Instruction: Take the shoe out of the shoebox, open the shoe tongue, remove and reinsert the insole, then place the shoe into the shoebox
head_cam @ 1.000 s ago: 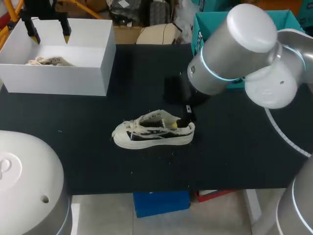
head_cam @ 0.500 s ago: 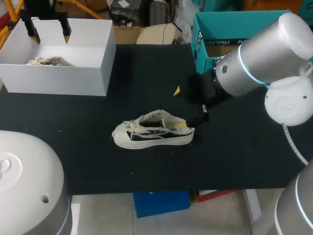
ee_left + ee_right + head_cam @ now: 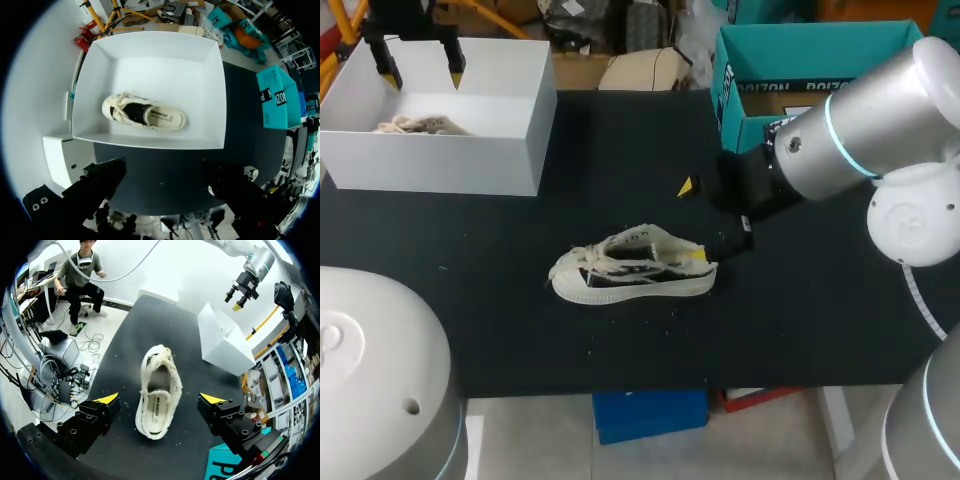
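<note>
Shoe [image 3: 635,265] sits clear of table [image 3: 820,320] edges; right tool [image 3: 160,399] spread near heel, left tool [image 3: 422,72] spread over shoebox [image 3: 510,150].

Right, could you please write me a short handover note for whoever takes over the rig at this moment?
Left gripper: open, empty, above the white shoebox at the far left of the table. A second shoe lies in the box.
Right gripper: open, empty, well above the heel end of the shoe.
Done: that shoe is out of the box, on its sole mid-table.
The insole sits inside it; I cannot tell whether it has been out and back.
To do: at least placing the shoe into the shoebox.
</note>
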### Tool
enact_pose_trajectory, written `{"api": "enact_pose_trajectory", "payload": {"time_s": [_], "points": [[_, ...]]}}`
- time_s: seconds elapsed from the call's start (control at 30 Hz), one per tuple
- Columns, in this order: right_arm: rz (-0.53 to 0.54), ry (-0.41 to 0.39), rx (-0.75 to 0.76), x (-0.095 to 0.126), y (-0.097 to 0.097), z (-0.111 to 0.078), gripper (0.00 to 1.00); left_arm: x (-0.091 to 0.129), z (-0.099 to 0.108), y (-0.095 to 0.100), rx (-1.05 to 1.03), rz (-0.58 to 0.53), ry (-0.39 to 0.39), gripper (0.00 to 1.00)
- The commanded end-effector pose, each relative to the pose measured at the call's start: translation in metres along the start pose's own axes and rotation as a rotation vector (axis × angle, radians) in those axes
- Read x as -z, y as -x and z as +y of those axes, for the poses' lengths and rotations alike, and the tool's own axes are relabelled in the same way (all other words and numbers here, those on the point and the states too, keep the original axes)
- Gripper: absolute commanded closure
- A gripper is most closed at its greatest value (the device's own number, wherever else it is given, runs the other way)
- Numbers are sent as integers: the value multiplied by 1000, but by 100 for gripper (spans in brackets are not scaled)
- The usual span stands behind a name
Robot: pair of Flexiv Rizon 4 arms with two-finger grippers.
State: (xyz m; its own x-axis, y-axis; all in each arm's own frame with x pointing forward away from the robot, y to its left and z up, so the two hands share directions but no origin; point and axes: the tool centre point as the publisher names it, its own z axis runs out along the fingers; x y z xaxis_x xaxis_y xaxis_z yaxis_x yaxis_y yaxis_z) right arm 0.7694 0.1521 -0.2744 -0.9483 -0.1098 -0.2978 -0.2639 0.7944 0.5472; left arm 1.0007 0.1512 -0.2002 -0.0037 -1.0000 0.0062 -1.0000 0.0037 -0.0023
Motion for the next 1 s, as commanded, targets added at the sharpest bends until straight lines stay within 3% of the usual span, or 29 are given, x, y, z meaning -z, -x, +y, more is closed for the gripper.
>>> {"api": "enact_pose_trajectory", "payload": {"time_s": [0.03, 0.37, 0.67, 1.0], "points": [[41, 2, -48, 0, 3, -8, 0, 0, 0, -1, 2, -3, 2, 0], [38, 8, -144, -6, 12, -23, 0, 0, 0, -1, 2, -3, 2, 0], [15, 73, -284, -28, -3, -47, 0, 0, 0, -1, 2, -3, 2, 0], [5, 142, -332, -56, -13, -71, 0, 0, 0, -1, 2, -3, 2, 0]]}}
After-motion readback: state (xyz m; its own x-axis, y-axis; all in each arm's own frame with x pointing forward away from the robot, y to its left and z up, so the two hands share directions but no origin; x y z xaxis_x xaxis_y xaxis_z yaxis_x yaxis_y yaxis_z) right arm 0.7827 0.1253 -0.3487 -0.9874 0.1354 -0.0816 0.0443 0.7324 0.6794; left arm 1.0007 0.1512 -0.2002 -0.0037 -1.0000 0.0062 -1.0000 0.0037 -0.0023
